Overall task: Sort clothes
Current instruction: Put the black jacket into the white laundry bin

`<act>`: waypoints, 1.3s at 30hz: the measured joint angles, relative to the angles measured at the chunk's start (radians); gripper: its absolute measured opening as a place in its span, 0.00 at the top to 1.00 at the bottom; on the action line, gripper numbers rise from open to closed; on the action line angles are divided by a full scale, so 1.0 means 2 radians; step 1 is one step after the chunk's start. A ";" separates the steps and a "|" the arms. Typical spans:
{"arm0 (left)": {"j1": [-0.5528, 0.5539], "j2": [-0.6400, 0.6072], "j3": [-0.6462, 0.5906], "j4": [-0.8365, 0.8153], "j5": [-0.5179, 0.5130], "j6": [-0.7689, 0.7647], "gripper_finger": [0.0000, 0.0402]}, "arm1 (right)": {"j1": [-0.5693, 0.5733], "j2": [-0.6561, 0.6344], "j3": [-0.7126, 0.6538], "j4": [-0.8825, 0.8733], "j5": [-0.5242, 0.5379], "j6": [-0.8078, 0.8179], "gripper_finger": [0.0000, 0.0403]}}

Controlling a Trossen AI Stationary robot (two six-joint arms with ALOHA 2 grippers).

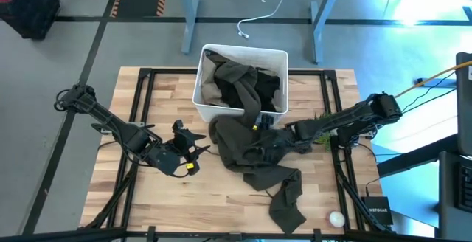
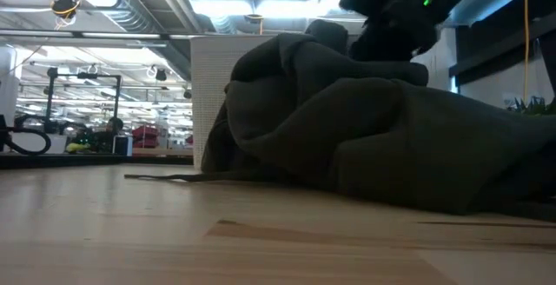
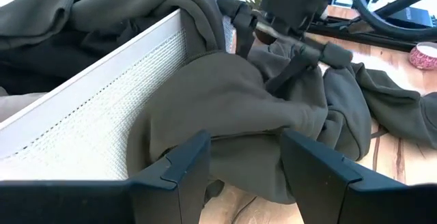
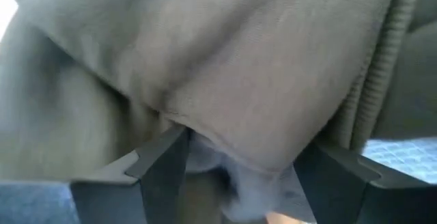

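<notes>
A white bin (image 1: 276, 56) stands at the table's far middle and holds tan, black and olive clothes. A dark olive-grey garment (image 1: 251, 142) hangs over the bin's near wall and spreads on the table toward the near edge; it also shows in the low view (image 2: 373, 129) and the left wrist view (image 3: 225, 108). My right gripper (image 1: 269, 144) is open and sunk into this garment near the bin. My left gripper (image 1: 190, 152) is open and empty, just left of the garment, fingers pointing at it. My right gripper is open, with a fold of the olive-grey garment (image 4: 239, 128) bulging between its two fingers (image 4: 160, 162). It comes from the table's right, slanting down. The garment lies on the table and against the bin wall. One layer or several, I cannot tell.
A small white ball (image 1: 336, 218) and a black box (image 1: 376, 209) lie at the near right corner. A green plant-like thing (image 1: 321, 135) lies by the right arm. Black frame rails (image 1: 144, 94) run along the table's sides. Bare wood (image 1: 162, 205) shows at the near left.
</notes>
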 joint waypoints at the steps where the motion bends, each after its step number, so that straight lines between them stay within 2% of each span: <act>1: 0.000 0.000 0.000 0.000 0.000 0.003 0.57 | -0.001 0.006 -0.007 0.025 -0.008 0.001 0.34; 6: 0.001 0.000 0.000 0.000 0.000 0.005 0.57 | 0.000 0.035 -0.014 0.090 -0.017 -0.011 0.35; 8: 0.001 0.000 0.000 0.000 0.000 0.005 0.57 | -0.002 0.047 -0.014 0.099 -0.018 -0.016 0.40; 10: 0.001 0.000 0.000 0.001 0.000 0.003 0.57 | -0.005 0.054 -0.014 0.109 -0.024 -0.018 0.50; 15: 0.001 0.000 0.000 0.002 0.000 0.003 0.57 | -0.007 0.049 -0.015 0.139 -0.037 -0.036 0.90; 16: 0.001 0.000 -0.001 0.001 0.000 0.003 0.57 | -0.007 0.045 -0.014 0.144 -0.040 -0.045 0.94; 21: 0.001 0.000 -0.001 0.001 0.000 0.005 0.57 | -0.007 0.001 0.020 0.139 -0.039 -0.060 0.91; 24: 0.001 0.000 -0.001 0.000 0.000 0.005 0.57 | -0.007 -0.035 0.051 0.138 -0.036 -0.095 0.96; 28: 0.001 0.000 -0.001 0.001 0.000 0.005 0.57 | -0.016 -0.069 0.115 0.134 0.012 -0.170 0.96; 31: 0.001 0.000 -0.001 0.002 0.000 0.005 0.57 | -0.033 -0.073 0.195 0.128 0.035 -0.253 0.96; 34: 0.001 0.000 -0.001 0.002 0.000 0.005 0.57 | -0.057 -0.064 0.301 0.124 0.033 -0.335 0.97; 39: 0.001 0.000 -0.001 0.002 0.000 0.007 0.57 | -0.107 -0.016 0.517 0.131 0.020 -0.452 0.97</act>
